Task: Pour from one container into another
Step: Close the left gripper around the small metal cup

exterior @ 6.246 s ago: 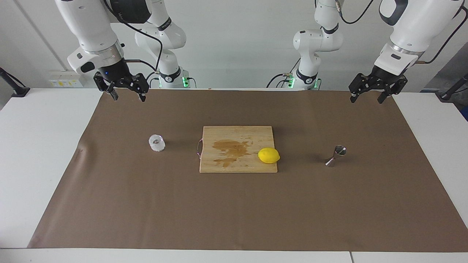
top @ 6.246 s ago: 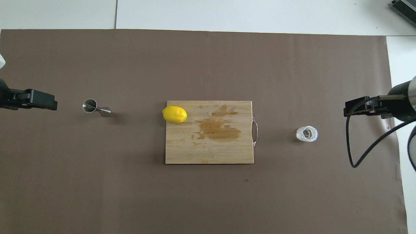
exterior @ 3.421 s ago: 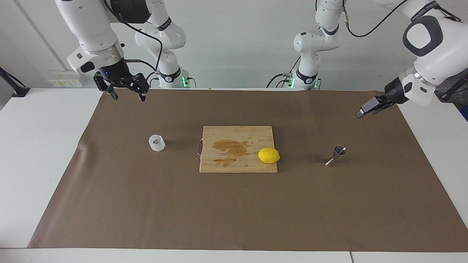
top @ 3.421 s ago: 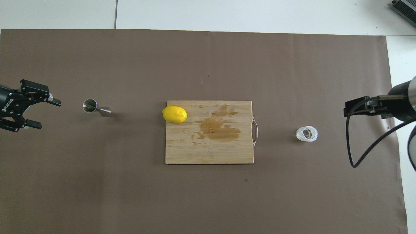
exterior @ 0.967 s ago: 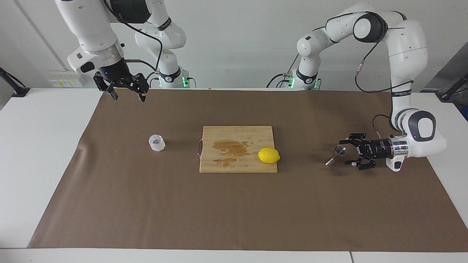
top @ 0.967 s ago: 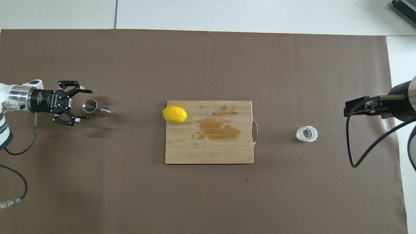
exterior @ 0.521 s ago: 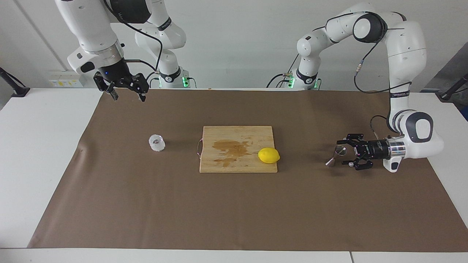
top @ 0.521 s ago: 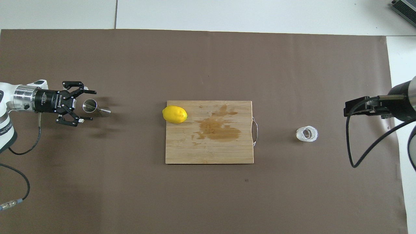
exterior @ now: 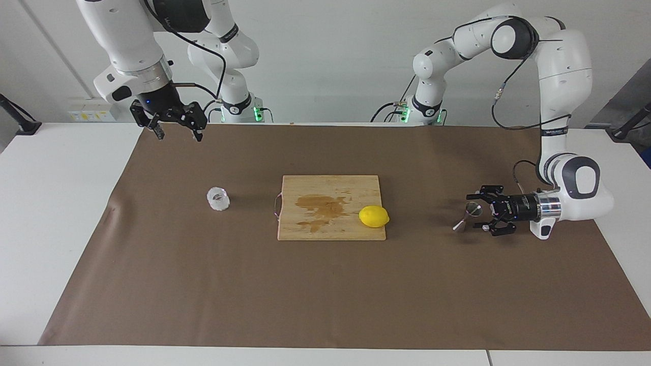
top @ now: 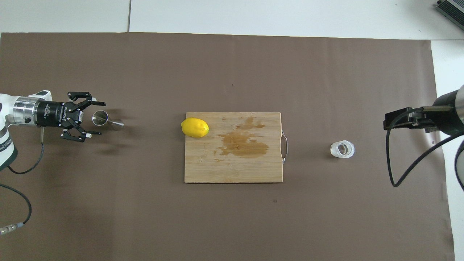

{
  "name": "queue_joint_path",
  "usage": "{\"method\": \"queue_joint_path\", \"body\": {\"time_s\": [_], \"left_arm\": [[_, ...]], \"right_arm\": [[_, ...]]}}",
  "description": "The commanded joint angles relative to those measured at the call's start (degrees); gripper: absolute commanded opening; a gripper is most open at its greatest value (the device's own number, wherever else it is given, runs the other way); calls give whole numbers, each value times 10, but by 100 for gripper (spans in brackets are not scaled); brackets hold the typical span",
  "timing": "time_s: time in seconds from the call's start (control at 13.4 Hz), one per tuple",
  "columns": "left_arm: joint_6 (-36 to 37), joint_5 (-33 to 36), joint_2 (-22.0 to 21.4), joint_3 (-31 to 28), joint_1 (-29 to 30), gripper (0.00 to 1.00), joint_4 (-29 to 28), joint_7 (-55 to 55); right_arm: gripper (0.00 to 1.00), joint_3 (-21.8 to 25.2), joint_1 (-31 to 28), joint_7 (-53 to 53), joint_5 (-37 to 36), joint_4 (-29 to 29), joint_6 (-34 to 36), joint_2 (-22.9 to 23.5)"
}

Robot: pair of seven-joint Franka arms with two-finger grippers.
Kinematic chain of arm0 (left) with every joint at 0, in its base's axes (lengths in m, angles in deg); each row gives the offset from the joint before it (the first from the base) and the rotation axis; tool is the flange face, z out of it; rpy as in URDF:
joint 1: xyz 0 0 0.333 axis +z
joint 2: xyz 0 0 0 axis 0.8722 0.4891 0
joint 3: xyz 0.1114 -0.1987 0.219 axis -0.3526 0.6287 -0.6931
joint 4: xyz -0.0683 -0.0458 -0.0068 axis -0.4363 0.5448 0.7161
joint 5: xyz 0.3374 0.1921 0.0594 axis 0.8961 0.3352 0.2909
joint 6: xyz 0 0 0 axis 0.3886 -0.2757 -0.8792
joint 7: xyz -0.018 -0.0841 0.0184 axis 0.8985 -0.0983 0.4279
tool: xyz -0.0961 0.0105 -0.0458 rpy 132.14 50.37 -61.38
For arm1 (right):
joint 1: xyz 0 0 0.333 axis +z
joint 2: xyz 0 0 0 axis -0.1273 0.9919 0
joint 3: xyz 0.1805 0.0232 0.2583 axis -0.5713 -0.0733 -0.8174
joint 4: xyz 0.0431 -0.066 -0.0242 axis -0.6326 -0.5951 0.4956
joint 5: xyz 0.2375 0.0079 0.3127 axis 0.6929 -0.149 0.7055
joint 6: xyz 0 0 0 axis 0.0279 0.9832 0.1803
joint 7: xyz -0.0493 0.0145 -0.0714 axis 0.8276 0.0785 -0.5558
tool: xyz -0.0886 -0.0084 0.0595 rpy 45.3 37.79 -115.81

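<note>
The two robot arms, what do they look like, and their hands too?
Both arms are glossy white with rounded, dark-capped joints, green lights glowing at the bases, and black cables looped along them. Each ends in a silver wrist ring and a black two-finger hand: the left hand carries small white lettering in the overhead view, unlike the right hand.

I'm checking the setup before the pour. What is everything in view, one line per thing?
glass cup: one, clear, on the brown mat toward the right arm's end.
jigger: one, shiny steel, upright on the mat toward the left arm's end.
cutting board: one, wooden, stained, mid-mat.
lemon: one, yellow, on the board's edge toward the jigger.
brown mat: one, covering the white table.
left gripper: open, low, its fingers either side of the jigger's top.
right gripper: open, raised, waiting over the mat's edge.
</note>
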Motion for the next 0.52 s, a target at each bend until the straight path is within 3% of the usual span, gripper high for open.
{"method": "queue_joint_path", "body": {"time_s": [0.0, 0.07, 0.37, 0.45], "left_arm": [[10, -9, -5, 1, 10, 93, -10, 3], [10, -9, -4, 1, 10, 87, -10, 5], [10, -10, -4, 2, 9, 85, -10, 8], [10, -10, -4, 1, 9, 76, -10, 8]], "right_arm": [[100, -9, -10, 10, -3, -1, 6, -2], [100, -9, -11, 10, -3, -2, 6, -2], [100, -9, -10, 10, -3, -1, 6, -2], [100, -9, -11, 10, -3, -1, 6, -2]]}}
